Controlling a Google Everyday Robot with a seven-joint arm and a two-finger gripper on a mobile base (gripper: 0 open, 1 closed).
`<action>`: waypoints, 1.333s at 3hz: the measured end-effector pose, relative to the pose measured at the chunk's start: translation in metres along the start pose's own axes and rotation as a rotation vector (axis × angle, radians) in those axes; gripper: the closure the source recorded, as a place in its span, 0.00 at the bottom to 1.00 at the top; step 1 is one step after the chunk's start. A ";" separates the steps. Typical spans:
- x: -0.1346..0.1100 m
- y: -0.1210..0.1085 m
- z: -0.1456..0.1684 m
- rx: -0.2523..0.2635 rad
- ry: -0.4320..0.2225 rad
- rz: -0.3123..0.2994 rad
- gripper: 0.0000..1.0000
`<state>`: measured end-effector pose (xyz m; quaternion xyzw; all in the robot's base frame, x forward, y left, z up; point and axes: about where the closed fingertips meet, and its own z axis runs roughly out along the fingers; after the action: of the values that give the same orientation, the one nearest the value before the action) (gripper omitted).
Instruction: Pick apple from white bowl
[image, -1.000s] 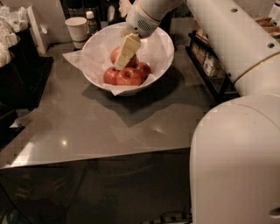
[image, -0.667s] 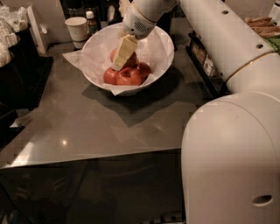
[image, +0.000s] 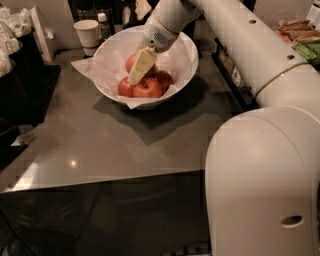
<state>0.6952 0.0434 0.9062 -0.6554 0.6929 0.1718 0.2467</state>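
Observation:
The white bowl (image: 182, 60), lined with crumpled white paper, stands at the back middle of the grey table (image: 100, 140). In it lies the orange-red apple (image: 131, 62) at the back left, with three smaller red apples (image: 148, 89) in front of and beside it. My gripper (image: 137, 76) reaches down into the bowl from the upper right. Its cream-coloured tip lies over the right side of the orange-red apple and hides part of it. The apple rests in the bowl.
A small white paper cup (image: 87, 32) and a small bottle (image: 102, 24) stand behind the bowl on the left. A dark bin (image: 20, 85) borders the table's left side. A rack with packaged snacks (image: 300, 37) is at the right. My arm's big white shell (image: 265, 175) fills the lower right.
The gripper has moved slightly left and lower into the bowl, onto the orange-red apple. The arm's shell has swung further into view. The apples have not moved.

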 end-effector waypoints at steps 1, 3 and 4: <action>0.018 0.005 0.000 -0.002 0.001 0.049 0.44; 0.013 0.004 -0.008 -0.002 0.001 0.049 0.91; 0.012 0.013 -0.019 0.026 -0.065 0.025 1.00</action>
<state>0.6802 0.0242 0.9139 -0.6373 0.6950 0.1870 0.2754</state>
